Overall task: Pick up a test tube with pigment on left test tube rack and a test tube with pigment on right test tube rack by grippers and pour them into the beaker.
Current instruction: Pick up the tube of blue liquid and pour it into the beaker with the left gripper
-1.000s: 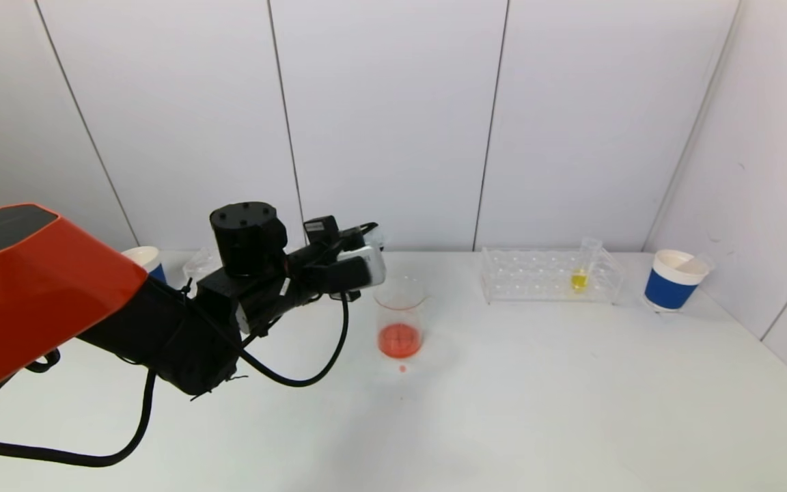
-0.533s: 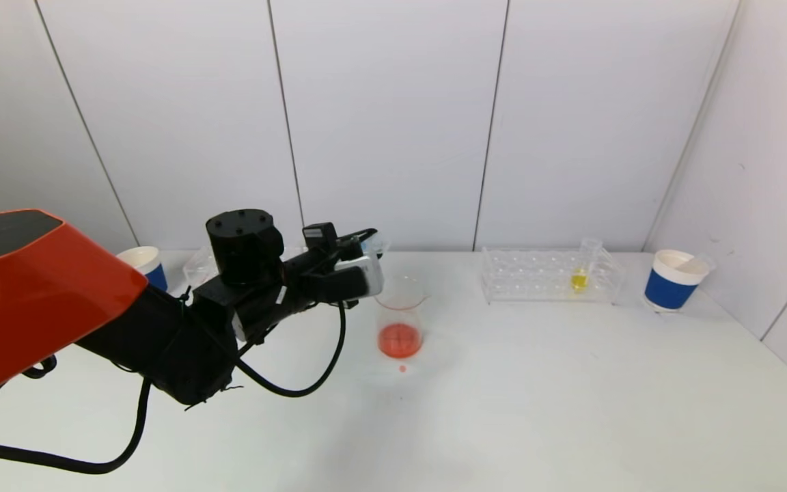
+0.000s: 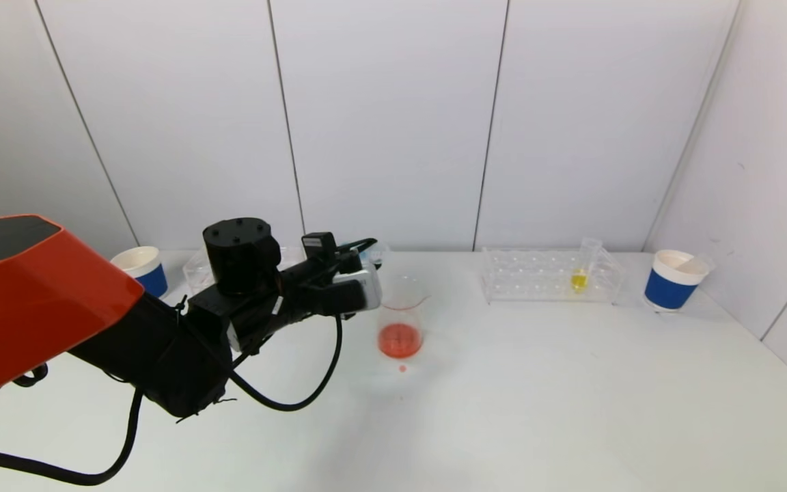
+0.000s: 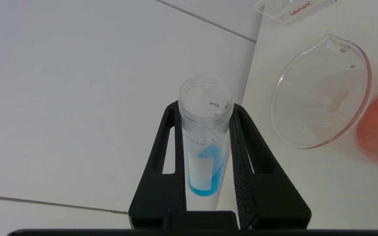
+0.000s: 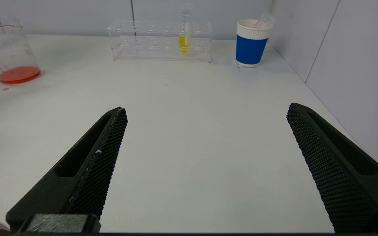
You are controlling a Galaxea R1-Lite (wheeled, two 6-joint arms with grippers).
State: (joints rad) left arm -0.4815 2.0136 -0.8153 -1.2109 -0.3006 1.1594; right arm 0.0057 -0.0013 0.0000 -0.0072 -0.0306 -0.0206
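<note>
Fingers of your right gripper (image 5: pixel 205 164) stand wide apart with nothing between them, high over the bare near part of the white table (image 3: pixel 537 410); this arm is out of sight in the head view. Your left gripper (image 3: pixel 366 270) is farther in, reaching toward the middle from the left side, and its jaws are clamped on a test tube (image 4: pixel 205 137). You can see in the left wrist view that the tube's open mouth points toward the camera and that blue pigment (image 4: pixel 208 177) sits pooled at the closed end, between the black fingers (image 4: pixel 251 170). The tube's mouth is close to the beaker (image 3: pixel 400 318), just beside its rim on the left, and not touching it as far as you can tell. The beaker stands upright near the table's centre with a shallow layer of orange-red liquid (image 3: pixel 399 339) at the bottom; a small red spot (image 3: pixel 402 369) lies on the table just in front of it. Behind your left arm, the left test tube rack (image 3: pixel 197 268) is mostly hidden, with a blue-and-white paper cup (image 3: pixel 139 268) beside it. At the far right, the right test tube rack (image 3: pixel 550 277) holds one upright tube with yellow pigment (image 3: pixel 578 279). Another blue-and-white cup (image 3: pixel 675 280) stands to the right of that rack, near the wall.
</note>
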